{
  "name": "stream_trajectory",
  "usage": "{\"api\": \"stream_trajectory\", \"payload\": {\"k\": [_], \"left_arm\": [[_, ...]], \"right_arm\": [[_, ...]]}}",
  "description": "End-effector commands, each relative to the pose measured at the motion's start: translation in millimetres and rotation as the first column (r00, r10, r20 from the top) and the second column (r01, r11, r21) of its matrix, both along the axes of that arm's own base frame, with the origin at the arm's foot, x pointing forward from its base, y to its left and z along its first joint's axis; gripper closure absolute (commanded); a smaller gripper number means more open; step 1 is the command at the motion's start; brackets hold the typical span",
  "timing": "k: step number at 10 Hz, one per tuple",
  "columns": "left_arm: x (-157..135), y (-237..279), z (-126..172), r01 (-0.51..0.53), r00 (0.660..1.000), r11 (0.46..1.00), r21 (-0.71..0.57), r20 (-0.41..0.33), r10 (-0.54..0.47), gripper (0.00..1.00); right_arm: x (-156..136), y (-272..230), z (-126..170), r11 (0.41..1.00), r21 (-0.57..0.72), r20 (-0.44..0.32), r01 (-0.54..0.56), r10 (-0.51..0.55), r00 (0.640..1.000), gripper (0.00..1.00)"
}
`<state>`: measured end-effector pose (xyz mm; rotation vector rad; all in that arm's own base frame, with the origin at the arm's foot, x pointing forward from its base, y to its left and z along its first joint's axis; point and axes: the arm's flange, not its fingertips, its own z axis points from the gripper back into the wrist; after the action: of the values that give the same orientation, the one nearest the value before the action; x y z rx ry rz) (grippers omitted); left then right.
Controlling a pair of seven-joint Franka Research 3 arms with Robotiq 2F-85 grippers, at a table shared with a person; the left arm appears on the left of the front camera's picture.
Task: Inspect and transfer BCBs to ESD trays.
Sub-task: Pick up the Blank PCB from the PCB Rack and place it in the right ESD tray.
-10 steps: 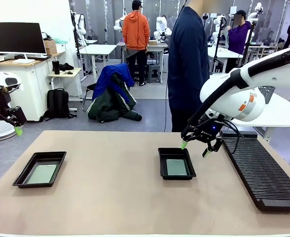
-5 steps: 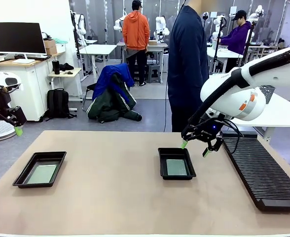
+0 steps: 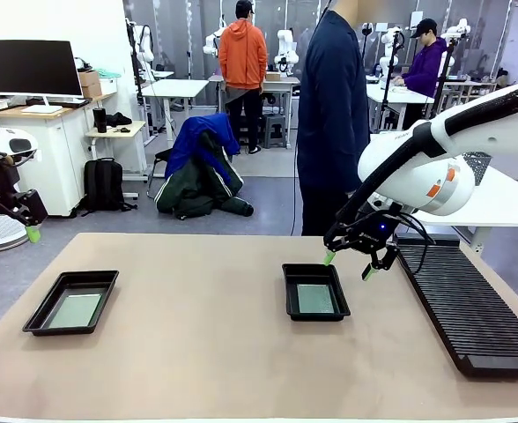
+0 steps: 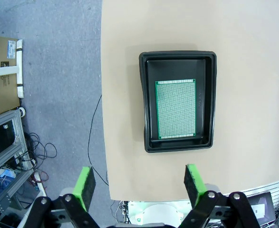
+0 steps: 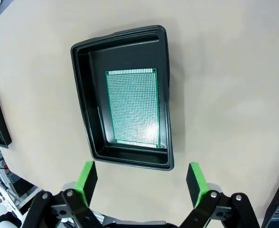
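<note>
Spanned the whole scene with a tan table [image 3: 197, 352], a long black ribbed rack [image 3: 475, 308] along its right edge. Held two black ESD trays: the left tray [image 3: 43, 310] near the left edge, the middle tray [image 3: 287, 291] near the centre, well apart. Lay flat on each tray floor, one BCB apiece: the left board [image 3: 74, 310], also seen at [image 4: 175, 109], and the middle board [image 3: 314, 299], also seen at [image 5: 132, 107], neither filling its floor. Hung above and just right of the middle tray, the right gripper [image 3: 347, 262], green fingers [image 5: 196, 178] spread wide, pinching nothing. Waited off the table's left edge, the left gripper [image 4: 138, 183], fingers [image 4: 86, 184] equally spread and empty. Judged thin, stiff, light and scratch-prone, those perforated boards; best pinched across the long edges, never on the face. Stood unchanged against the picture of a second before for arms, trays and boards; shifted slightly the person in dark blue [image 3: 332, 115] at the far side and people in the background.
</note>
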<state>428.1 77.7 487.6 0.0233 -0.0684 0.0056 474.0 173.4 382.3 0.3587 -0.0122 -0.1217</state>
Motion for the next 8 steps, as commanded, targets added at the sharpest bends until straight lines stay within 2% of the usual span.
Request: {"api": "stream_trajectory", "payload": {"k": [1, 8], "left_arm": [[-1.7, -0.8, -0.6, -0.016, 1.000, 1.000, 0.002, 0.003, 0.016, 0.00], [-1.7, -0.8, -0.6, -0.016, 1.000, 1.000, 0.002, 0.003, 0.016, 0.00]], "right_arm": [[0.1, 0.5, -0.5, 1.000, 0.000, -0.001, 0.000, 0.000, 1.000, 0.00], [0.1, 0.5, -0.5, 1.000, 0.000, -0.001, 0.000, 0.000, 1.000, 0.00]]}}
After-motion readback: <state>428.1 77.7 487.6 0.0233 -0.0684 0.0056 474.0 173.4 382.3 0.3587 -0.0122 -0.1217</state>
